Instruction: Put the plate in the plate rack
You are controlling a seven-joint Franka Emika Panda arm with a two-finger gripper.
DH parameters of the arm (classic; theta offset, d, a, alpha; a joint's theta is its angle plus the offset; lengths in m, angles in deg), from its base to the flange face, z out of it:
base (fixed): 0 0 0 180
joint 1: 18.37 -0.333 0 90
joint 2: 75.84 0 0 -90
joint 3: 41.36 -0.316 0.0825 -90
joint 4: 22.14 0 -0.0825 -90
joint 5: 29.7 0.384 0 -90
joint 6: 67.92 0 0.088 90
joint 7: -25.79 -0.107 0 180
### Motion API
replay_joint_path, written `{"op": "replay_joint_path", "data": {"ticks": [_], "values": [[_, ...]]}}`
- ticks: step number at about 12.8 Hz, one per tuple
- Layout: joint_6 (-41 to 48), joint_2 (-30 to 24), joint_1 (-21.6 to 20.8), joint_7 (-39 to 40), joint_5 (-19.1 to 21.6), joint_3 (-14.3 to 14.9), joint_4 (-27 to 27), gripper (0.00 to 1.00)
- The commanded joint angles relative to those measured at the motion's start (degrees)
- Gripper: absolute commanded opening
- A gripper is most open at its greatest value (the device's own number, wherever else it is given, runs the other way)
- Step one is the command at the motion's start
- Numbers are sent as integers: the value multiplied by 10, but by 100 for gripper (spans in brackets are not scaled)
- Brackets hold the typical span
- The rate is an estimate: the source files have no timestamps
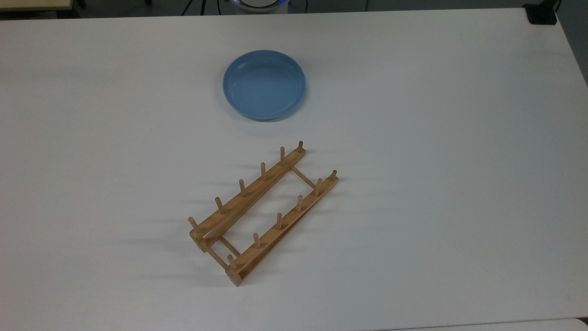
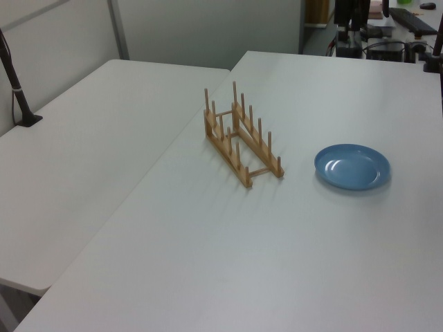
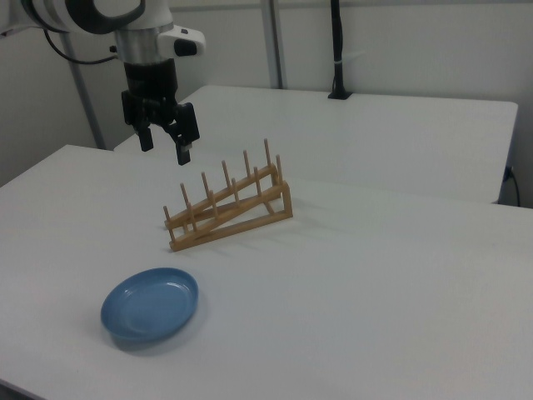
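Observation:
The light-blue plate (image 1: 264, 85) lies flat on the white table, beyond the rack in the top view. It also lies to the right of the rack in the left view (image 2: 352, 166) and at the lower left in the right view (image 3: 151, 304). The wooden plate rack (image 1: 262, 211) stands slanted near the table's middle, with upright pegs on both rails and nothing in it (image 2: 239, 136) (image 3: 228, 206). My gripper (image 3: 165, 147) hangs open in the air, high above the table, up and to the left of the rack in the right view, holding nothing.
A second white table (image 2: 83, 159) adjoins along a seam at the left view's left. A black pole (image 3: 336, 50) on a base stands on it. A black object (image 1: 541, 14) sits at the top view's far right table corner.

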Motion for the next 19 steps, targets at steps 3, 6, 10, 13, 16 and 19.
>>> {"op": "replay_joint_path", "data": {"ticks": [3, 6, 10, 13, 16, 19], "values": [[11, -2, -5, 15, 8, 6, -2, 100], [11, -3, -5, 15, 8, 5, -7, 100], [5, -1, -5, 44, 7, 4, -18, 100], [1, -2, -9, 177, 5, 3, -62, 100], [-55, -5, -36, 243, -20, -1, -140, 100], [-125, 5, -41, 278, -47, -1, -214, 100]]}}
